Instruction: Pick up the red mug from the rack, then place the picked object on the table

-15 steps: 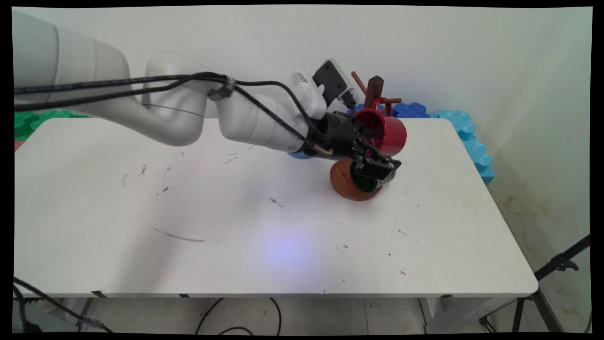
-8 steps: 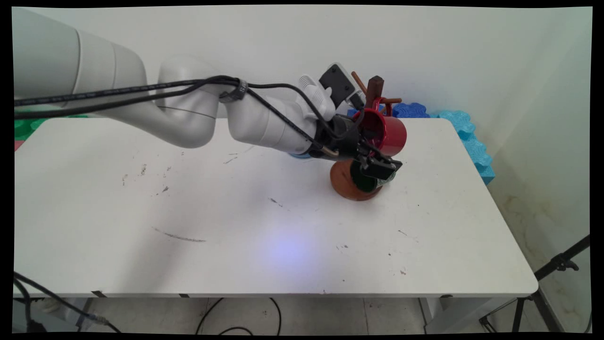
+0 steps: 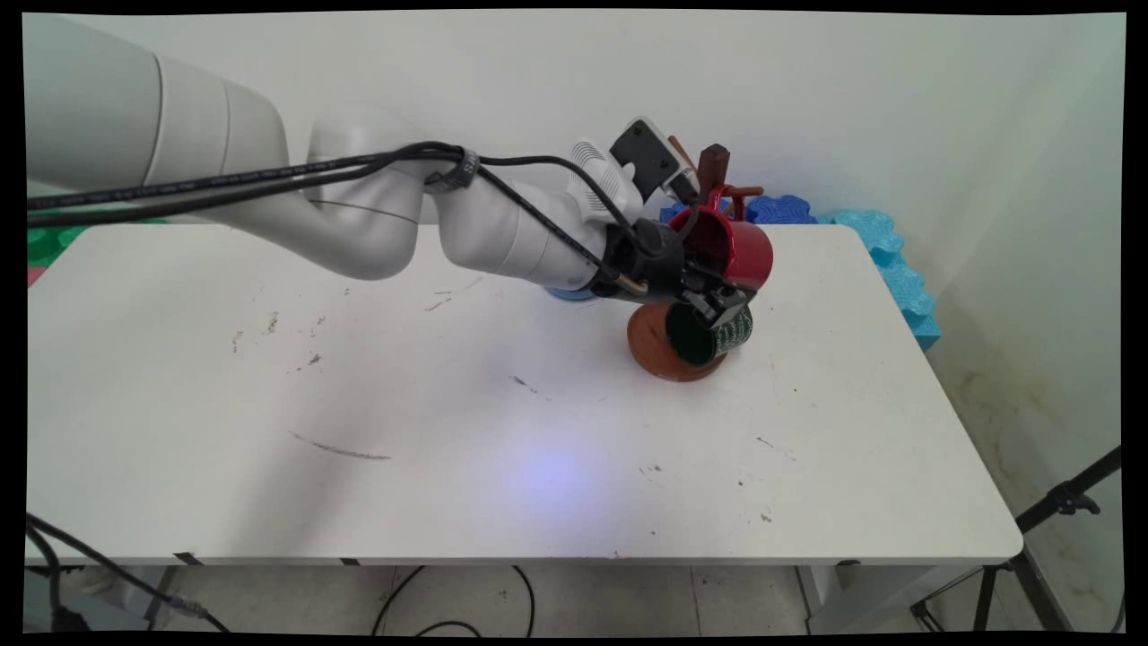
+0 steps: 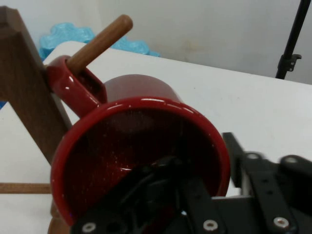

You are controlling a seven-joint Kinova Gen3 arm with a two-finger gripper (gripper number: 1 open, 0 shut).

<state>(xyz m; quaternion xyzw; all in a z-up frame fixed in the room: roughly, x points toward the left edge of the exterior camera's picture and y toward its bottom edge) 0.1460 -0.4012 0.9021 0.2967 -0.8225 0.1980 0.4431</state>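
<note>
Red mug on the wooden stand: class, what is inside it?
Part of the black hand reaches inside the red mug, which hangs on a peg of the wooden stand. Nothing else shows; the hand covers part of the mug's floor.

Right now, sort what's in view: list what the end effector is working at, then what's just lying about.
At the end effector:
- end effector
- red mug, handle hung on a peg
- wooden mug tree

Lying about:
- green mug, lower on the tree
- blue foam mats
- green foam mat
- tripod
</note>
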